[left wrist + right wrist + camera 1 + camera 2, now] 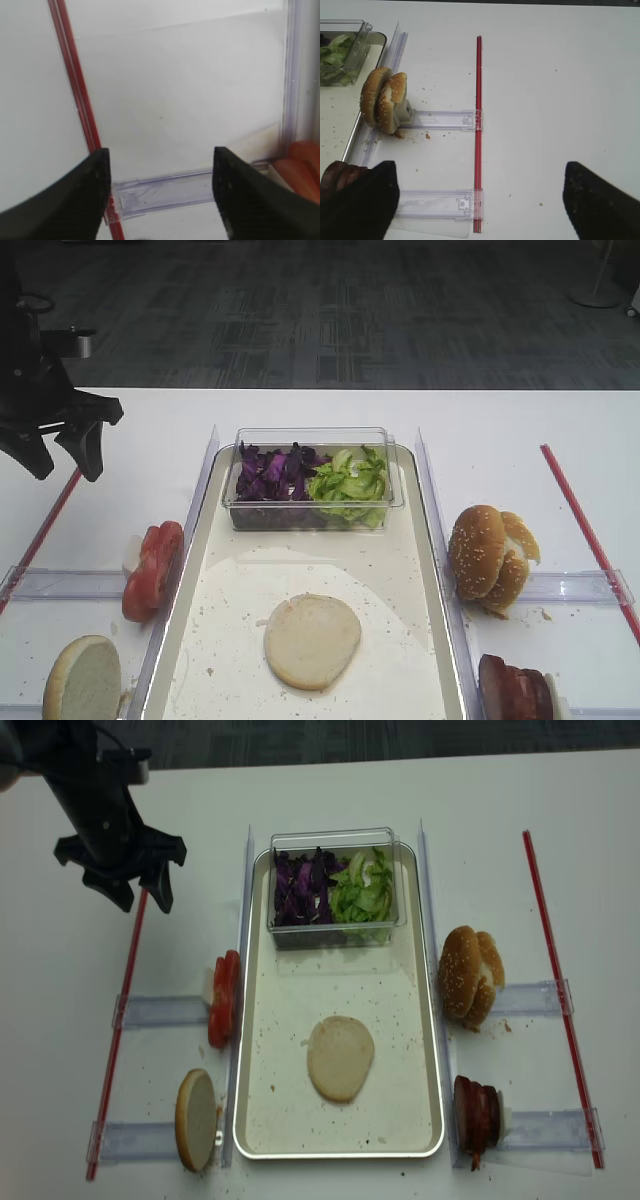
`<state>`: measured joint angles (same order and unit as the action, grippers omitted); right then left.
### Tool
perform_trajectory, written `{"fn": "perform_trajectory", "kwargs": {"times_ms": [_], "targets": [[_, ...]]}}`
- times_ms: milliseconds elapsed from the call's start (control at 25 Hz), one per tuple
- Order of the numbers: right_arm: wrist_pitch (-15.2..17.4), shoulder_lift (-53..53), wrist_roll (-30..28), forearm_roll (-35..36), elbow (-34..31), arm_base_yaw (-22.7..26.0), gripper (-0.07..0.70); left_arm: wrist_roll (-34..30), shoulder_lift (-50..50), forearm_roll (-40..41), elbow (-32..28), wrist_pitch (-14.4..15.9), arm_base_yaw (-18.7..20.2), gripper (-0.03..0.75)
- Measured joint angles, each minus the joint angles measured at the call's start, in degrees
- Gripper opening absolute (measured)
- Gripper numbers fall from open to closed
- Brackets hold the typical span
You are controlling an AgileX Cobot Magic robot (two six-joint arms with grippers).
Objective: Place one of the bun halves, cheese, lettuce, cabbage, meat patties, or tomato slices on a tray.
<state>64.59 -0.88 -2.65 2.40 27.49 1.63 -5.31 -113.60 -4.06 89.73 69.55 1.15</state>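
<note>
A pale bun half (312, 640) (340, 1058) lies flat on the silvery tray (400, 570) (400, 1020). A second bun half (82, 680) (197, 1118) stands on edge left of the tray. Tomato slices (152, 570) (224, 998) (300, 165) stand by the tray's left rim, meat patties (515, 688) (477, 1115) (340, 175) by its right. Lettuce (348, 483) (362, 890) and cabbage (275, 473) (300, 885) fill a tub. No cheese shows. My left gripper (65, 468) (144, 903) (159, 155) hangs open and empty over the table, far left. My right gripper (479, 167) is open and empty too.
The clear tub (250, 440) sits at the tray's far end. Sesame buns (490, 555) (468, 975) (382, 102) stand right of the tray. Red strips (120, 1010) (585, 530) (478, 125) and clear plastic holders (150, 1012) (440, 120) lie on the white table.
</note>
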Motion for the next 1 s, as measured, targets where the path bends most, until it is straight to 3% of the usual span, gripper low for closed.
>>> {"fn": "perform_trajectory", "kwargs": {"times_ms": [320, 800, 1000], "targets": [[0.0, 0.0, 0.0, 0.0, 0.0, 0.0, 0.676, -2.0, 3.2, -0.2, 0.0, 0.0, 0.0, 0.41], [0.0, 0.0, 0.0, 0.0, 0.0, 0.0, 0.676, -2.7, 20.9, -0.3, 0.0, 1.2, 0.0, 0.41], [0.0, 0.0, 0.0, 0.0, 0.0, 0.0, 0.676, -2.7, 30.0, 0.5, -4.9, 1.4, 0.0, 0.41]]}}
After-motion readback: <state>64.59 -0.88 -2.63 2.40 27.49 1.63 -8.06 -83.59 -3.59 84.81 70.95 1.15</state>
